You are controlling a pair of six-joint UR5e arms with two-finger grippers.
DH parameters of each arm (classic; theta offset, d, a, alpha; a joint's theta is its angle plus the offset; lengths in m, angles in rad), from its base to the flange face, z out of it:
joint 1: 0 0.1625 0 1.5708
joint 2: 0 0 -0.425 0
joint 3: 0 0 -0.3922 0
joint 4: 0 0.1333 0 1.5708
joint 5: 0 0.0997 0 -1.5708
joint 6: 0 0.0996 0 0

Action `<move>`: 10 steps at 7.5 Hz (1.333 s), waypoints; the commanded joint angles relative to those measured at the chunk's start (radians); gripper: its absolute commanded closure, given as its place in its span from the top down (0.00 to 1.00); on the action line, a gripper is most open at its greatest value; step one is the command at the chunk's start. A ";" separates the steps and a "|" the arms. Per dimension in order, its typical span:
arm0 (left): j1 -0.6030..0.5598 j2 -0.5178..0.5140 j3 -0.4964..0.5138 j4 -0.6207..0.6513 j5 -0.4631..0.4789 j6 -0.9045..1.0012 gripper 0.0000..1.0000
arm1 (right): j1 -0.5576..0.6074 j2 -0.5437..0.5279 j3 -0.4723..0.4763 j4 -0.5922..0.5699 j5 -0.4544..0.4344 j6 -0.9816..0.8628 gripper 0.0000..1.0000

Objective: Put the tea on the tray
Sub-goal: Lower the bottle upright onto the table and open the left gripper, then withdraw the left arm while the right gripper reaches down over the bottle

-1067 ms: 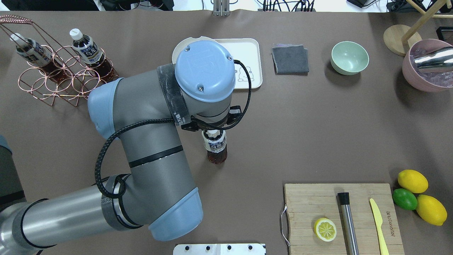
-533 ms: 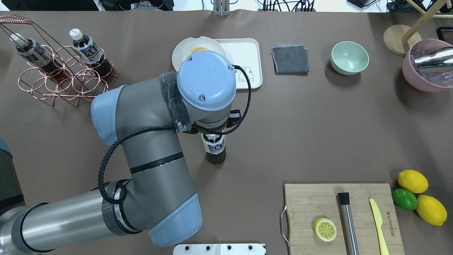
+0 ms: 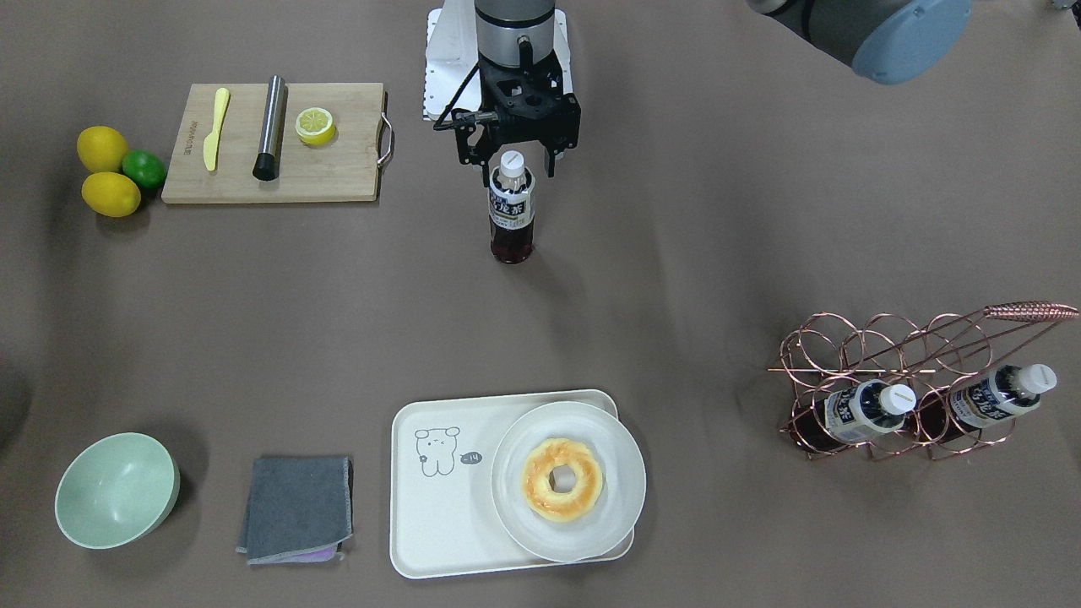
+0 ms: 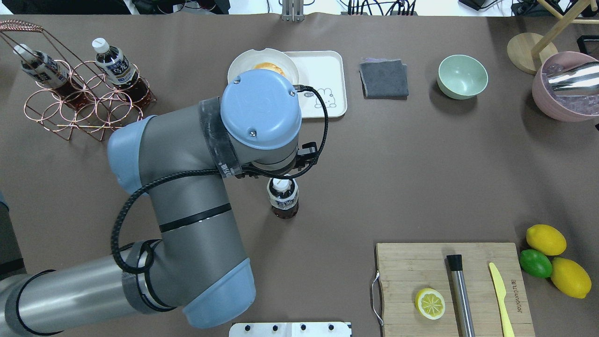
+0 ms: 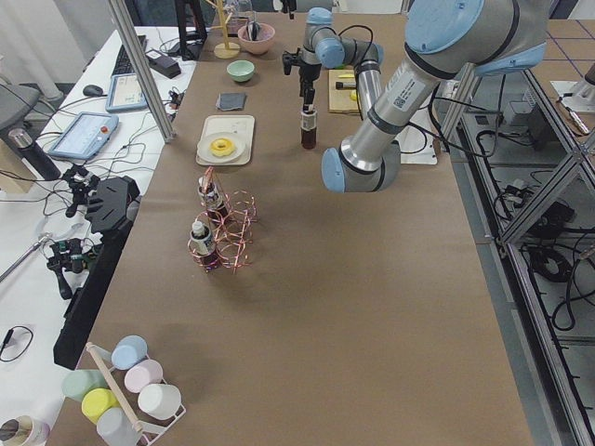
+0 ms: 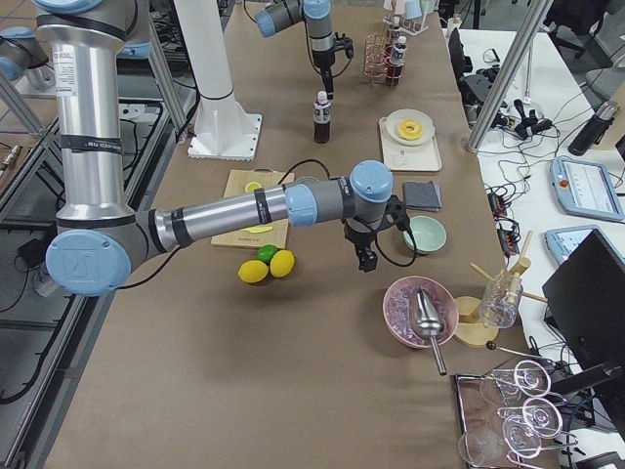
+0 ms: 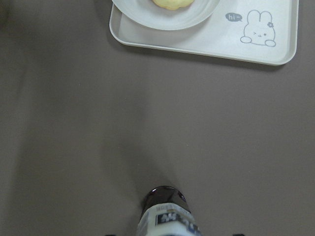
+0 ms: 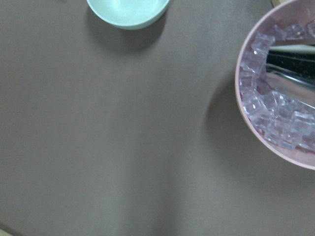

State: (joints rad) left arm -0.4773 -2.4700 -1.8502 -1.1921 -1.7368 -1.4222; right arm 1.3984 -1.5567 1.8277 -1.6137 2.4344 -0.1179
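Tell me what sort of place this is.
Probably a robotics lab staged as a drinks counter: grey-and-blue robot arms, a copper wire bottle rack, and a wooden cutting board with a halved lemon.

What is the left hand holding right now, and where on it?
Nothing any more: the left hand is open, straddling the cap of the tea.

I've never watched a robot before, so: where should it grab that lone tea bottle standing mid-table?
Probably at the neck, just under the white cap, coming straight down from above. The tea stands upright and alone, and its narrow top suits a two-finger grip. The left gripper hangs open over it, one finger either side.
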 commanded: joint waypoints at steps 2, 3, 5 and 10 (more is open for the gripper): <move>-0.177 0.230 -0.246 0.011 -0.073 0.243 0.96 | -0.189 0.200 0.079 -0.003 -0.006 0.545 1.00; -0.301 0.291 -0.268 0.011 -0.172 0.363 0.96 | -0.273 0.266 0.105 -0.002 -0.032 0.722 1.00; -0.438 0.477 -0.336 0.000 -0.271 0.626 0.96 | -0.392 0.345 0.166 -0.006 -0.084 0.964 0.99; -0.740 0.701 -0.233 -0.109 -0.391 1.161 0.96 | -0.703 0.564 0.237 -0.093 -0.322 1.400 0.98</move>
State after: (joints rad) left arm -1.1188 -1.8493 -2.1496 -1.2125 -2.1098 -0.4269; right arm 0.7828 -1.0895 2.0548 -1.6317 2.1942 1.1815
